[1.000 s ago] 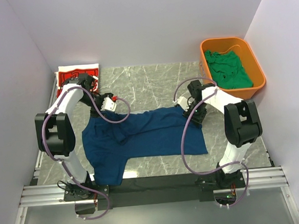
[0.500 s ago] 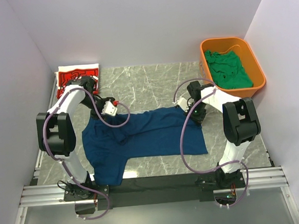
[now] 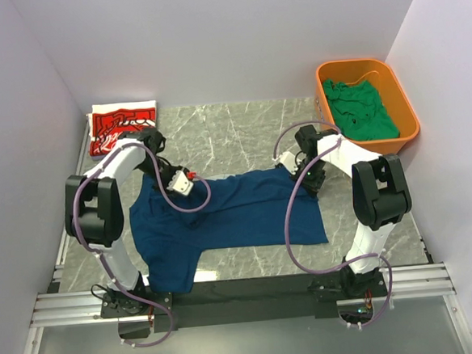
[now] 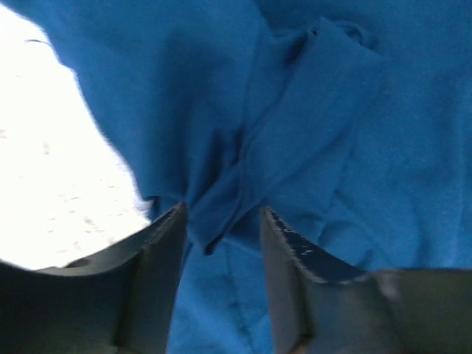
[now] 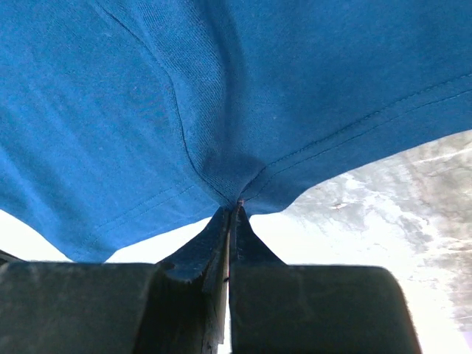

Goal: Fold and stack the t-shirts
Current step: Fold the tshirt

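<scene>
Gripping the blue t-shirt [image 3: 238, 209] hem, right tool [image 5: 232, 210] sits closed; left tool [image 4: 223, 214] gapes, fold contact unclear.

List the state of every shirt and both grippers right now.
Blue shirt: spread out, one fold bunched up.
Red shirt: folded, far-left corner.
Green shirt: crumpled in the tub.
Left gripper: open, straddling the blue fold.
Right gripper: shut on the blue shirt's hem.

**Our count, kind by kind**

We are counting three t-shirts: one navy t-shirt [image 3: 247, 213], one red t-shirt [image 3: 119, 123] and one green t-shirt [image 3: 363, 111]. We are seeing one orange tub [image 3: 407, 108] and one table [image 3: 233, 133]. We are also counting two tools: the left tool [image 4: 221, 221] and the right tool [image 5: 233, 210].
</scene>
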Action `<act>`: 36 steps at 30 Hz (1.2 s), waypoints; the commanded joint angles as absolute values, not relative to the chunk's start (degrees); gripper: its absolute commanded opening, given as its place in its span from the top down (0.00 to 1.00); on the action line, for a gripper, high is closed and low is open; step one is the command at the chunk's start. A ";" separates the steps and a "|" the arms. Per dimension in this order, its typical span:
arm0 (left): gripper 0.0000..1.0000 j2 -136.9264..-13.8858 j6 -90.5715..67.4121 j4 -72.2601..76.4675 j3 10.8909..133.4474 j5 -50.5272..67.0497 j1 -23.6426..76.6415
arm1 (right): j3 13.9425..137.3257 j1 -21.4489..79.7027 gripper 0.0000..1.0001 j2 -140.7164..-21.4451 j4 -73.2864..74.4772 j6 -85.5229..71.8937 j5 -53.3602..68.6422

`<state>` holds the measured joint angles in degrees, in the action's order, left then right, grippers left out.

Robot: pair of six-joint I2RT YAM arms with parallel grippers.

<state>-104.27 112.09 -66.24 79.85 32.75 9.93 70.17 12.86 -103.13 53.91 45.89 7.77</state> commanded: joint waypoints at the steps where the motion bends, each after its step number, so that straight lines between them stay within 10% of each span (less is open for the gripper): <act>1: 0.52 -105.20 116.28 -66.80 78.84 30.68 10.11 | 72.95 12.66 1.00 -101.16 55.28 45.44 8.35; 12: 0.99 -106.61 105.75 -64.33 87.94 35.57 8.01 | 77.15 12.40 1.00 -99.76 54.93 45.71 7.30; 21: 0.99 -118.29 78.78 -60.78 120.21 45.97 -3.77 | 94.73 10.55 1.00 -105.19 49.75 42.63 2.74; 36: 1.00 -120.58 42.63 -13.81 109.42 35.77 -6.50 | 110.75 10.55 1.00 -123.83 35.43 42.01 -10.46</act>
